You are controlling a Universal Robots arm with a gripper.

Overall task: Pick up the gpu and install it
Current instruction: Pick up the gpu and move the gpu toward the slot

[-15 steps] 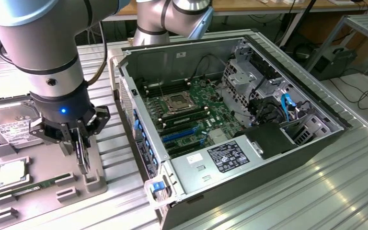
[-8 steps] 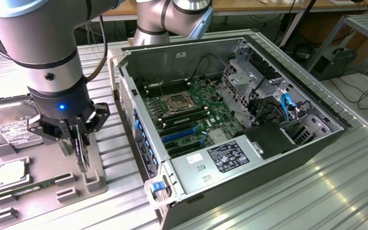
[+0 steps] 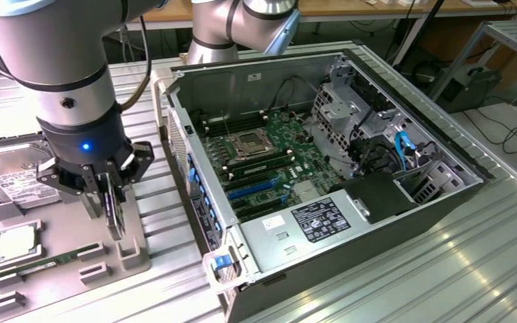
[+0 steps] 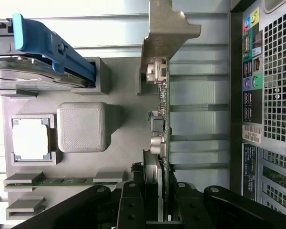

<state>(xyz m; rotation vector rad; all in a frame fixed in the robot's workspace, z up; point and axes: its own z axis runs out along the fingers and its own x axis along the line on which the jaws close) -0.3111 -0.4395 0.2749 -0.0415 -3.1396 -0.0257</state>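
The gpu (image 3: 115, 214) stands on edge over the grey holder tray (image 3: 70, 232) at the exterior view's left. My gripper (image 3: 106, 196) comes down on it from above, fingers closed on either face of the card. In the wrist view the gpu (image 4: 163, 114) is seen edge-on, with its silvery end bracket (image 4: 168, 33) at the far end and my gripper (image 4: 157, 195) shut around the near end. The bracket sits close to a grey tray post (image 4: 142, 83); whether the card's lower edge still touches the tray, I cannot tell.
On the tray lie a hard drive (image 3: 11, 178) in a blue carrier (image 4: 52, 47), a processor (image 3: 16, 242) and a green memory stick (image 3: 38, 264). The open computer case (image 3: 420, 222) with its motherboard (image 3: 268, 155) lies at the exterior view's right, its rear panel (image 4: 271, 95) close by.
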